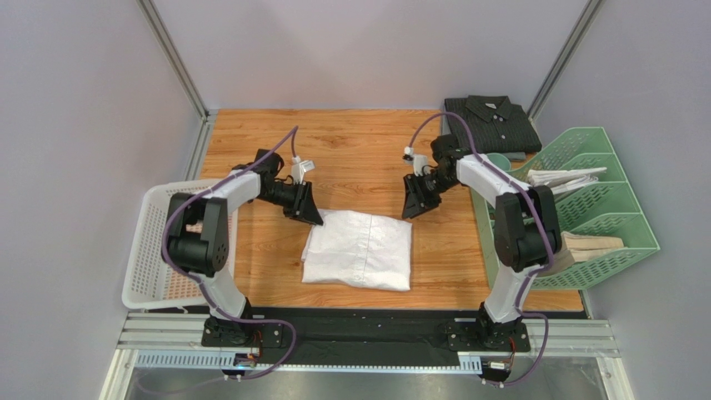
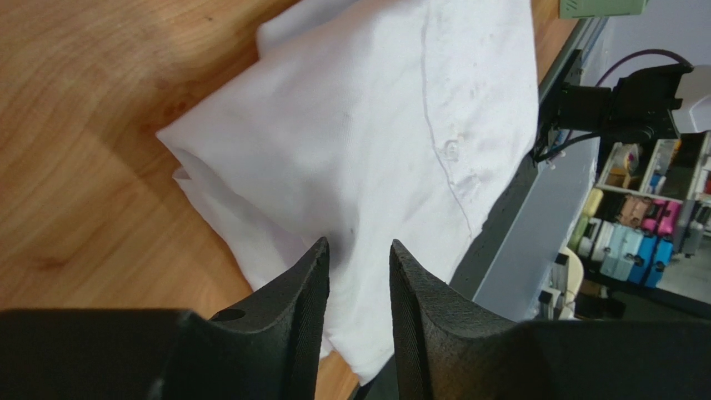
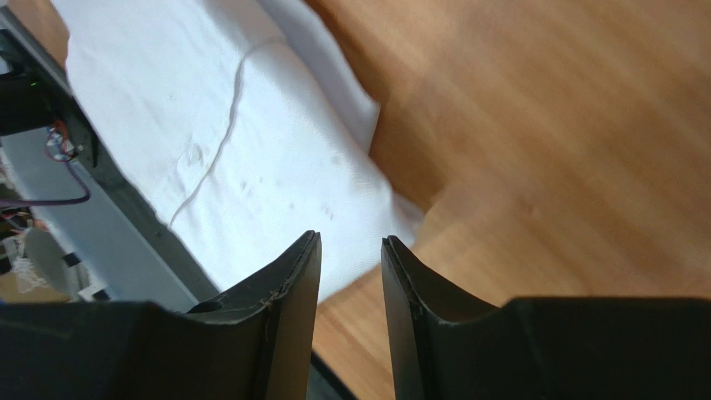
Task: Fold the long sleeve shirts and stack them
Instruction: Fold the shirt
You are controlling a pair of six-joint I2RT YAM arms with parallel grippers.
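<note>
The white shirt lies folded in a rough rectangle on the wooden table, near the front middle. It fills much of the left wrist view and the upper left of the right wrist view. The dark charcoal shirt lies folded at the back right corner. My left gripper hovers at the white shirt's far left corner, open and empty. My right gripper hovers at its far right corner, open and empty.
A white mesh basket stands at the left edge of the table. A green file rack with papers stands at the right. The metal rail runs along the near edge.
</note>
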